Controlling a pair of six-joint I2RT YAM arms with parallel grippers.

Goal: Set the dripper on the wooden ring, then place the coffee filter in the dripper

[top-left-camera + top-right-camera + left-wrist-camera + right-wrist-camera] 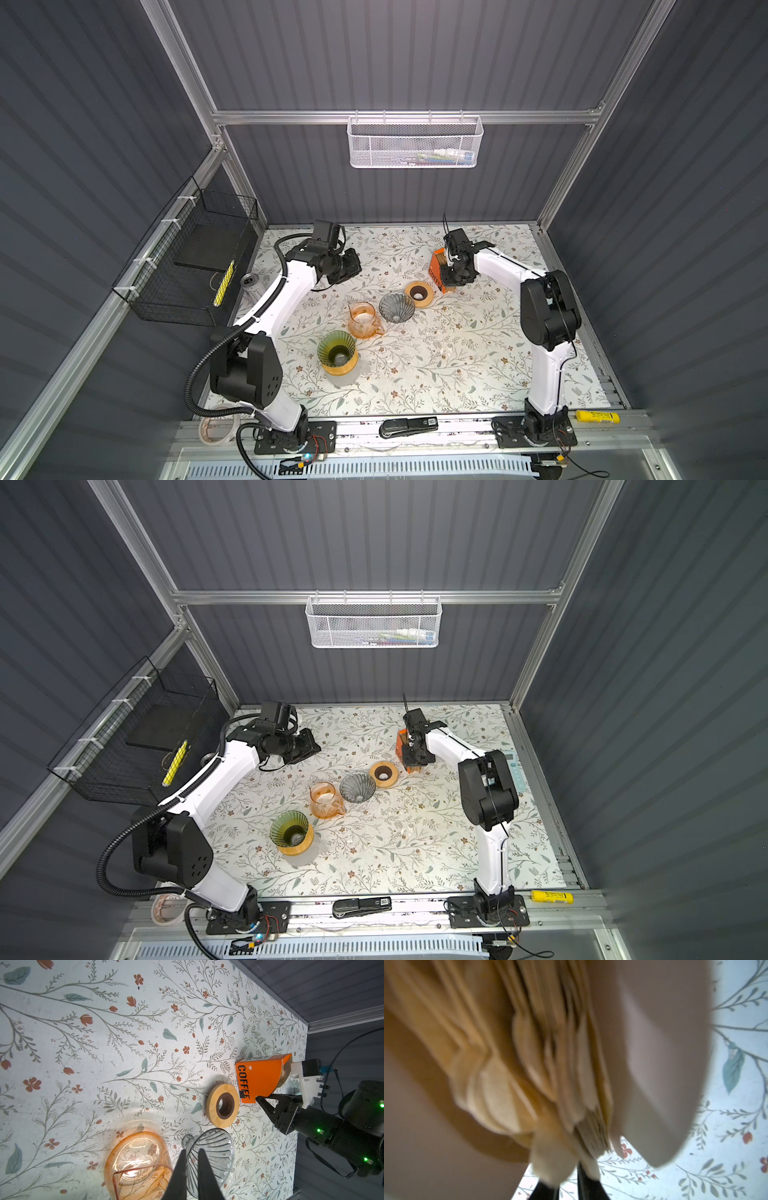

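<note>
Right fingers point(586, 1186) meet brown paper filters point(500, 1088) at the orange cardboard coffee box point(259, 1076) mouth, grip unclear. Left fingers point(178, 1178) are clenched and empty, well away.

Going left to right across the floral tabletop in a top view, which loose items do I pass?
Green ribbed glass dripper on a wooden base → orange glass pitcher → clear grey ribbed glass dripper → round wooden ring with a dark centre → orange cardboard coffee filter box.
</note>
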